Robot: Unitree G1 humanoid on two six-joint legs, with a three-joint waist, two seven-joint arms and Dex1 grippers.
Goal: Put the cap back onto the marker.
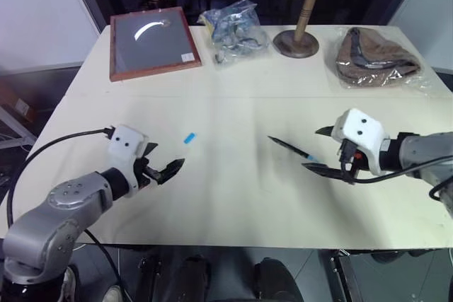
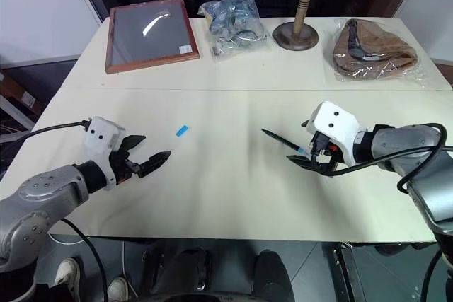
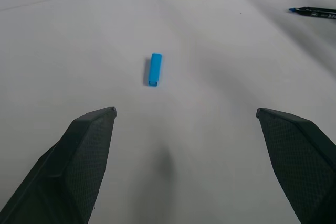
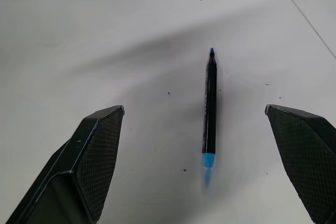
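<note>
I have the left gripper (image 1: pixel 172 168) spread wide with nothing between its fingers, hovering over the near left part of the table (image 1: pixel 233 203). Through its wrist camera, both black fingers (image 3: pixel 86 153) stand far apart and the cap (image 3: pixel 155 68) lies flat on the table ahead of them, apart from both tips. In the head view, the cap (image 1: pixel 189 138) sits just beyond and slightly right of this gripper, untouched.

My right gripper (image 1: pixel 322 150) is also spread wide and holds nothing, over the near right part of the table. The marker (image 4: pixel 209 109) lies flat between its two fingers in the wrist camera, clear of both, its blue end nearest the gripper and its fine tip pointing away. In the head view, the marker (image 1: pixel 291 148) runs diagonally just left of the gripper, well apart from the cap.

Along the far edge I see a framed board (image 1: pixel 152 42) at left, a clear bag of small items (image 1: pixel 233 28), a wooden stand (image 1: pixel 306 12), and a bagged brown cloth item (image 1: pixel 377 58) at right.
</note>
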